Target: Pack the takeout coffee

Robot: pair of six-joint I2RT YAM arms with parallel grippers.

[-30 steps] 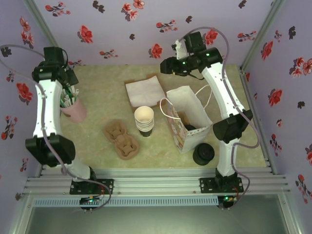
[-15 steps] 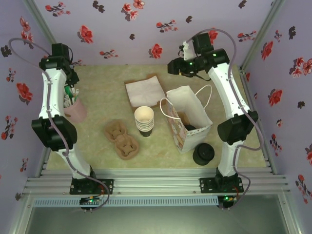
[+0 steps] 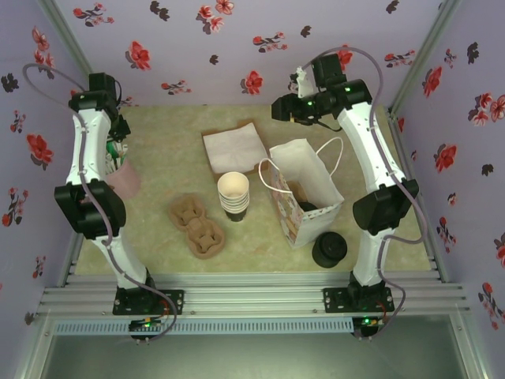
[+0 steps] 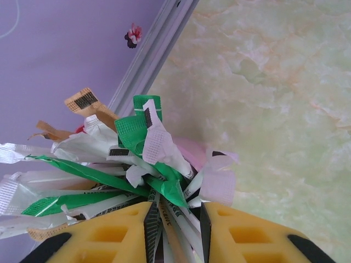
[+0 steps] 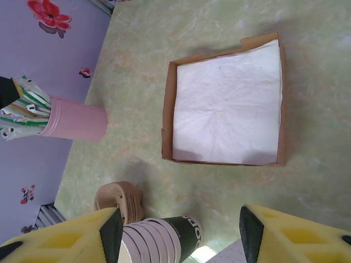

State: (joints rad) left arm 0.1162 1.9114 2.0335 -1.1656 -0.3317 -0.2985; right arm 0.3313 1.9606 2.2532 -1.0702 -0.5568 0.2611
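Note:
A dark round shape (image 3: 307, 208) shows low in the mouth of the white paper bag (image 3: 309, 183); it looks like the lidded takeout coffee, though I cannot tell for sure. My left gripper (image 3: 117, 144) points down into the pink cup (image 3: 126, 180) at the far left. In the left wrist view that gripper (image 4: 178, 224) is closing on several paper-wrapped sticks (image 4: 164, 181) from the bundle. High over the back of the table hangs my right gripper (image 3: 279, 109). It stands open (image 5: 181, 230) with nothing between its fingers.
A stack of lidless cups (image 3: 233, 194) (image 5: 164, 241) stands left of the bag. Behind it lies a napkin box (image 3: 233, 146) (image 5: 225, 104). Brown cup carriers (image 3: 197, 226) (image 5: 118, 198) lie front left, and a pile of black lids (image 3: 329, 249) sits front right.
My left arm has come down over the pink cup and its jaws have narrowed onto the sticks. The right gripper shifted slightly to the right, then held still.

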